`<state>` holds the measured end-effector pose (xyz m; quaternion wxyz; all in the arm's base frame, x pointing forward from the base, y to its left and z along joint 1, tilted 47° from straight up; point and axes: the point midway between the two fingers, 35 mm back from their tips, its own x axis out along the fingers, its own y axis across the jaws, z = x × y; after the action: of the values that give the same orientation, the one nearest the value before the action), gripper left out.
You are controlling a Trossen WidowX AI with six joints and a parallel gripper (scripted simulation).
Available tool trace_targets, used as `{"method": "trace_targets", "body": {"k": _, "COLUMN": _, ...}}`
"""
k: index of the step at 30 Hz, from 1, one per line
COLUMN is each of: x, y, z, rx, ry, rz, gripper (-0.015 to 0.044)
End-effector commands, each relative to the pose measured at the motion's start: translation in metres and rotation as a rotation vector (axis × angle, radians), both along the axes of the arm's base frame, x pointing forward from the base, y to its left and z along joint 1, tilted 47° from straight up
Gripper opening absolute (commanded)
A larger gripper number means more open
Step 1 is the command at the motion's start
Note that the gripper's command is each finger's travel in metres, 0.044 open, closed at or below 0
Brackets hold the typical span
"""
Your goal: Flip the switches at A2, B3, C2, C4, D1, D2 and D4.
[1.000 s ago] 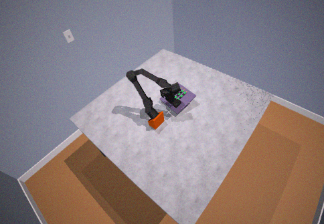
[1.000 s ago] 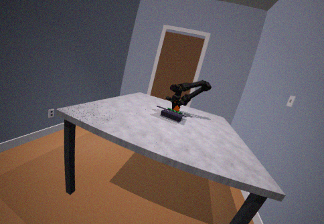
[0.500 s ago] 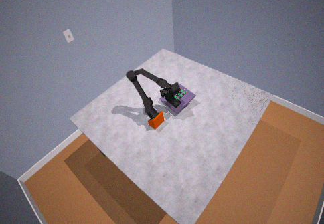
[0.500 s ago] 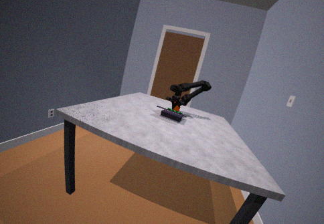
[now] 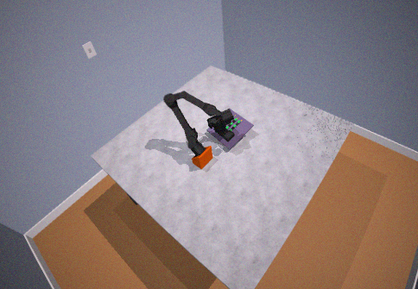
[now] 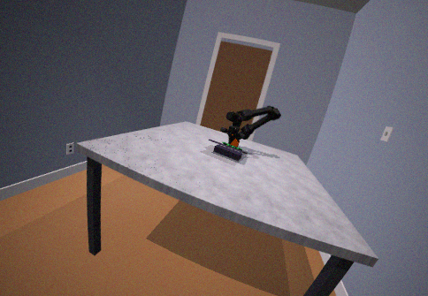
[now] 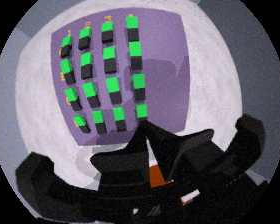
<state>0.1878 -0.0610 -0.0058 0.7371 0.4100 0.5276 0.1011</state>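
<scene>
reaching: the black arm (image 5: 180,119) (image 6: 261,119) bends up from its orange base (image 5: 203,158) (image 6: 235,142) (image 7: 158,176) and down over the near part of the switch panel.
gripper: the gripper (image 5: 226,135) (image 6: 231,142) (image 7: 143,123) is clenched with nothing between its fingertips; they meet at the tips, and a narrow wedge between the fingers lower down shows the orange base.
panel: the purple panel (image 5: 245,128) (image 6: 227,152) (image 7: 163,42) lies on the pale mottled table (image 5: 268,182) (image 6: 248,191) (image 7: 33,90), just beyond the base; its bare strip is to the right of the switches.
switches: four rows of four, each half green and half black, with the green half toward the far side.
nearest the tips: switch d4 (image 7: 141,112), at the right end of the near row, is right by the fingertips, its near half hidden; contact cannot be told.
near row: d1 (image 7: 80,121) is at the left end and d2 (image 7: 98,121) next to it, both in sight of the wrist view.
other targets: a2 (image 7: 85,38), b3 (image 7: 109,59), c2 (image 7: 91,94) and c4 (image 7: 139,87) are uncovered in that view.
raised ends: too small and grainy to tell for certain.
shadow: a darker patch falls across the panel's right side.
</scene>
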Motion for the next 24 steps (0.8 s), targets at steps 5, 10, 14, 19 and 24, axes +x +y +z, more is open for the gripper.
{"method": "trace_targets", "body": {"k": 5, "x": 0.001, "y": 0.001, "z": -0.001, "rx": 0.009, "ry": 0.002, "rz": -0.005, "gripper": 0.0000}}
{"method": "trace_targets", "body": {"k": 10, "x": 0.001, "y": 0.002, "z": -0.002, "rx": 0.009, "ry": 0.002, "rz": -0.005, "gripper": 0.0000}}
{"method": "trace_targets", "body": {"k": 14, "x": 0.000, "y": -0.001, "z": 0.000, "rx": -0.001, "ry": 0.000, "rz": 0.000, "gripper": 0.0000}}
{"method": "trace_targets", "body": {"k": 19, "x": -0.021, "y": -0.034, "z": 0.036, "rx": 0.010, "ry": 0.020, "rz": 0.011, "gripper": 0.0000}}
{"method": "trace_targets", "body": {"k": 24, "x": -0.025, "y": -0.038, "z": 0.043, "rx": 0.015, "ry": 0.021, "rz": 0.014, "gripper": 0.0000}}
